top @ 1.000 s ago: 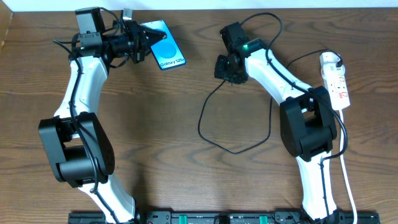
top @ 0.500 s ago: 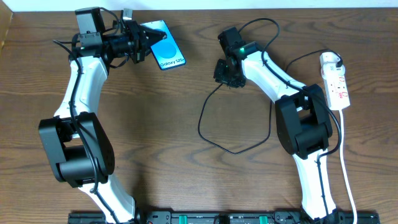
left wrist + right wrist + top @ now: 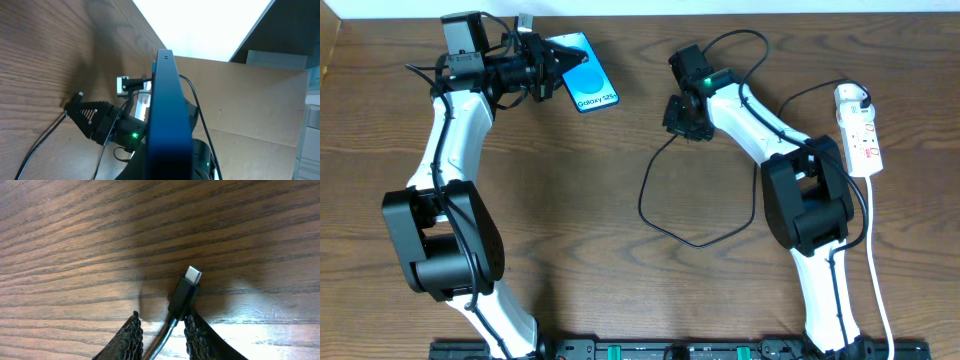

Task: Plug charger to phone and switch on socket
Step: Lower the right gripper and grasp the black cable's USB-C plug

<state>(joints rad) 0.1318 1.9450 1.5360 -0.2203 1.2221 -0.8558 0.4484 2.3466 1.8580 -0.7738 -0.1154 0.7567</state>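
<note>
Cable of the charger (image 3: pixel 184 296) looks light and limp, so its stiff connector housing is the hold. The right gripper (image 3: pixel 163 324) straddles it unpinched. The left gripper (image 3: pixel 558 66) clamps the slick phone (image 3: pixel 590 82).

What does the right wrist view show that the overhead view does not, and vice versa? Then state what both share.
Only the right wrist view: the charger's silver connector tip, close up, its cable running between the right gripper's fingers. Only the overhead view: the phone in the left gripper, the socket, the cable's full loop. Both: the charger, the right gripper and the wooden table.
</note>
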